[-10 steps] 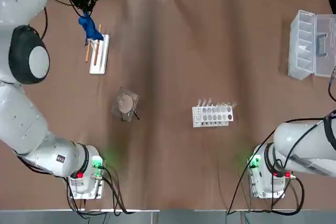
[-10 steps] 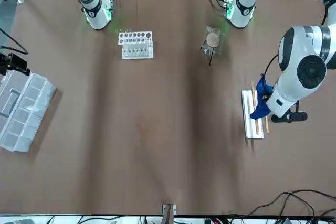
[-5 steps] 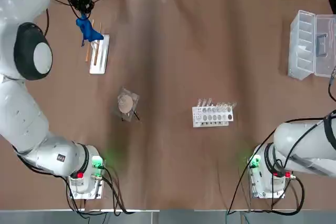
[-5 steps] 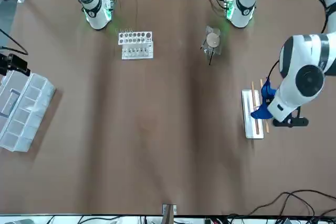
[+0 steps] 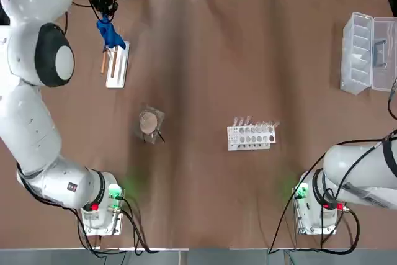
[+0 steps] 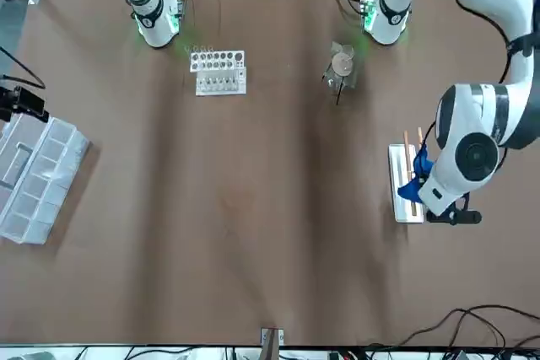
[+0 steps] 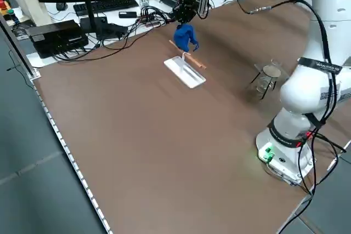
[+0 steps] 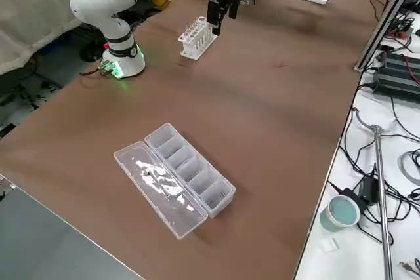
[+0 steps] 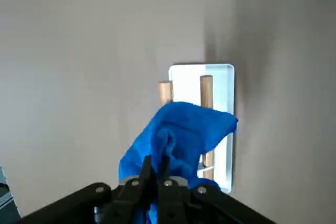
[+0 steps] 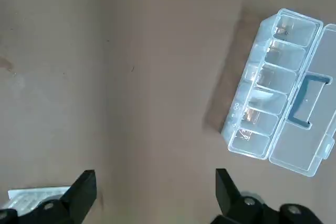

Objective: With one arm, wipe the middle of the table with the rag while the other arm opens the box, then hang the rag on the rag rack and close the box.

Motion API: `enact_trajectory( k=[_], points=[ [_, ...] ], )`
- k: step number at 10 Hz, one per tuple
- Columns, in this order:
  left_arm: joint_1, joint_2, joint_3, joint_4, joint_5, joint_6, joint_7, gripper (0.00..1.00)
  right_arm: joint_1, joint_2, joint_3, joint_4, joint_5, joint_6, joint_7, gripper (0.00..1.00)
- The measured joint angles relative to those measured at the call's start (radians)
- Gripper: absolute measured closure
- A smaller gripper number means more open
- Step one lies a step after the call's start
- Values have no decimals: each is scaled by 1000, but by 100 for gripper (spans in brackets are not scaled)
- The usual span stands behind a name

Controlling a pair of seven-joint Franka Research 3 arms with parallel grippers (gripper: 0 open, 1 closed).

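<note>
My left gripper (image 5: pixel 104 12) is shut on the blue rag (image 5: pixel 110 34) at the table's (image 5: pixel 205 66) far left. The rag (image 9: pixel 178 135) hangs from the gripper (image 9: pixel 157 174) over the far end of the rag rack (image 5: pixel 118 66), across its wooden rods (image 9: pixel 206 90). I cannot tell whether it touches them. The box (image 5: pixel 360 54) lies open at the far right, lid flat and handle (image 10: pixel 307 100) up. My right gripper (image 10: pixel 155 203) is open and empty, high above the table (image 8: pixel 220 18).
A white test-tube rack (image 5: pixel 251 136) stands right of centre. A tan round thing in clear wrap (image 5: pixel 149 123) sits left of centre. Cables and equipment line the far edge (image 7: pixel 109 26).
The left arm has swung round and carried the rag slightly rightward over the rack's far end. The right arm and the box have not moved.
</note>
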Motion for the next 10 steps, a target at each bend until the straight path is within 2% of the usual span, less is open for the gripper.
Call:
enact_trajectory(
  k=[2, 5, 10],
  points=[
    [1, 38, 0, 2, 0, 22, -1, 94, 0, 0, 0, 0, 0, 0, 0, 0],
    [9, 52, 0, 7, 0, 70, -2, 94, 0, 0, 0, 0, 0, 0, 0, 0],
    [37, 80, 1, 0, 0, 73, -64, 94, 0, 0, 0, 0, 0, 0, 0, 0]
  ],
)
